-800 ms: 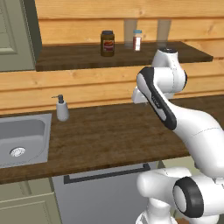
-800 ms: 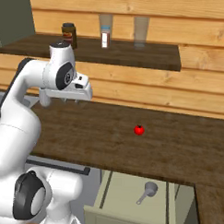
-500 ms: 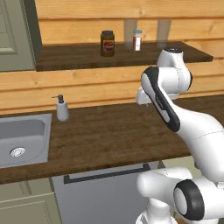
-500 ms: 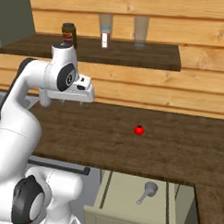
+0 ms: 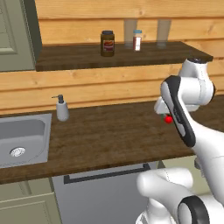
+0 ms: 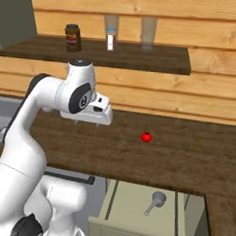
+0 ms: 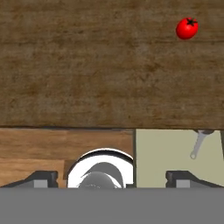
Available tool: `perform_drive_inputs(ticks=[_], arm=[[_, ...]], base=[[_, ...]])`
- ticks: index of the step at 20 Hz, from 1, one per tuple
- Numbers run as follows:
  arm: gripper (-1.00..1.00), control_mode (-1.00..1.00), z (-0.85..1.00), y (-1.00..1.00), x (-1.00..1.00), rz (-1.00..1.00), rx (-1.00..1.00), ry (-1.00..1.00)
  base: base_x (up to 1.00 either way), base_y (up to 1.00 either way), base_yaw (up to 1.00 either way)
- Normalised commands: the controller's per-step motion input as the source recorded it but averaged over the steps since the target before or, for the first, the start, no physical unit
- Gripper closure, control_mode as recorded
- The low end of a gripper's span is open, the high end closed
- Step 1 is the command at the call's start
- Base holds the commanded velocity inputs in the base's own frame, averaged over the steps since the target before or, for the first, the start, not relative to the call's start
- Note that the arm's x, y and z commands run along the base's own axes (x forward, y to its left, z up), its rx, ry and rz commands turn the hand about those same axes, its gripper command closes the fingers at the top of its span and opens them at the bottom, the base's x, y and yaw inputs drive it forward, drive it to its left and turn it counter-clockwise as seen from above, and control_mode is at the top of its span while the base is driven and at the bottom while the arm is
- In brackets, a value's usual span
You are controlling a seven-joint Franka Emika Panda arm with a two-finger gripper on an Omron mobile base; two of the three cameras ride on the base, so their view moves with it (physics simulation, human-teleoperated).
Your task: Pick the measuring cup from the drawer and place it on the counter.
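Note:
The measuring cup (image 6: 155,201), small and grey with a thin handle, lies in the open drawer (image 6: 128,210) below the counter's front edge. In the hand view the measuring cup (image 7: 198,145) shows on the pale floor of the drawer (image 7: 166,151), its bowl partly under the counter lip. My gripper (image 6: 90,119) hangs open over the counter (image 6: 191,159), left of and above the drawer, holding nothing. From the hand camera the gripper (image 7: 111,178) has its fingertips (image 7: 42,177) set wide apart.
A red tomato (image 6: 147,137) sits on the counter near the hand, tomato (image 7: 187,28). A soap dispenser (image 5: 62,108) and steel sink (image 5: 26,131) are at the left. Jars (image 5: 107,43) stand on the wall shelf. A grey panel with a black bar handle (image 5: 107,173) lies below the counter.
The arm has swung to the right and slightly down over the counter, bringing the hand closer to the tomato. The cup and tomato have not moved.

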Motion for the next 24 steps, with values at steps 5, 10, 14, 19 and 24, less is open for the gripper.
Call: perform_drive_inputs(ticks=[5,10,14,19,24], arm=[[-1.00,-1.00,-0.27,-0.53,-0.30,-0.08,0.02,0.00],[-1.00,-1.00,-0.27,-0.55,-0.24,-0.11,0.01,0.00],[-1.00,-1.00,-0.25,-0.58,-0.20,-0.12,0.01,0.00],[-1.00,-1.00,-0.34,-0.59,-0.19,-0.15,0.00,0.01],[-1.00,-1.00,-0.44,-0.57,-0.15,-0.13,0.00,0.04]], base=[[0.00,0.00,0.00],[0.00,0.00,0.00],[0.00,0.00,0.00],[0.00,0.00,0.00],[0.00,0.00,0.00]])
